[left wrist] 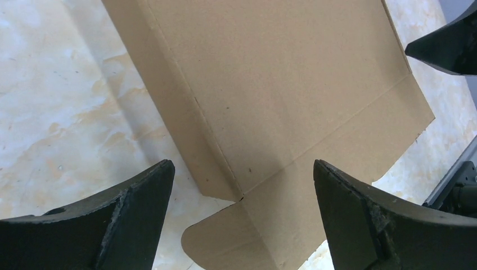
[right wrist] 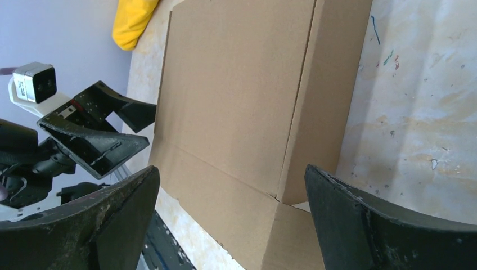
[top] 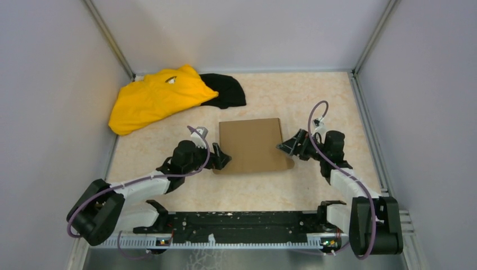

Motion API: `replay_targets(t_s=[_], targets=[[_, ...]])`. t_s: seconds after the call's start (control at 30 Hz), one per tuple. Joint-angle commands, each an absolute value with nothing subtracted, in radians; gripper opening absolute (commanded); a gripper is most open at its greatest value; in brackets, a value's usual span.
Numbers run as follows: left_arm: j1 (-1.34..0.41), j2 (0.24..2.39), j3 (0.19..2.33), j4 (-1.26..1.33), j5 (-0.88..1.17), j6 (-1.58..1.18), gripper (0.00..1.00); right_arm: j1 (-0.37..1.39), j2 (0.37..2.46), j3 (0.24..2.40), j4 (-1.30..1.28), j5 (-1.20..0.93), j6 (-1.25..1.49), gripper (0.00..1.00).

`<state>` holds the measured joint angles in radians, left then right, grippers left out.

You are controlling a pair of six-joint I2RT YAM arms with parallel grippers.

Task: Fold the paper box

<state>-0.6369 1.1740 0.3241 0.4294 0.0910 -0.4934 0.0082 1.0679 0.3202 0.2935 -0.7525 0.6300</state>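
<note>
The paper box (top: 252,145) is plain brown cardboard, folded into a shallow rectangle, lying in the middle of the table. My left gripper (top: 220,157) is open at its near-left corner, jaws spread either side of a rounded corner flap (left wrist: 225,242). My right gripper (top: 286,147) is open at the box's near-right corner. In the left wrist view the box (left wrist: 270,84) fills the upper frame. In the right wrist view the box (right wrist: 236,101) shows its top and right side wall, with a flap sticking out near the jaws. Neither gripper holds anything.
A yellow cloth (top: 154,98) and a black cloth (top: 228,90) lie at the back left. Grey walls enclose the table on three sides. A black rail (top: 242,225) runs along the near edge between the arm bases.
</note>
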Motion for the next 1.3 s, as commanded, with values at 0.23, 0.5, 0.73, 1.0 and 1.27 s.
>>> replay_targets(t_s=[0.23,0.5,0.73,1.0,1.27], targets=[[-0.633,1.228,0.322,0.552,0.163,-0.52,0.99,0.005,1.147,0.311,0.466,-0.822,0.664,0.99],[-0.633,1.257,0.322,0.583,0.18,-0.534,0.99,0.005,1.202,0.315,0.511,-0.818,0.672,0.99],[-0.632,1.242,0.311,0.581,0.186,-0.54,0.99,0.01,1.216,0.323,0.496,-0.81,0.666,0.99],[-0.632,1.236,0.294,0.594,0.205,-0.547,0.99,0.042,1.232,0.317,0.515,-0.796,0.67,0.99],[-0.634,1.232,0.297,0.609,0.236,-0.555,0.99,0.071,1.228,0.326,0.526,-0.803,0.684,0.99]])
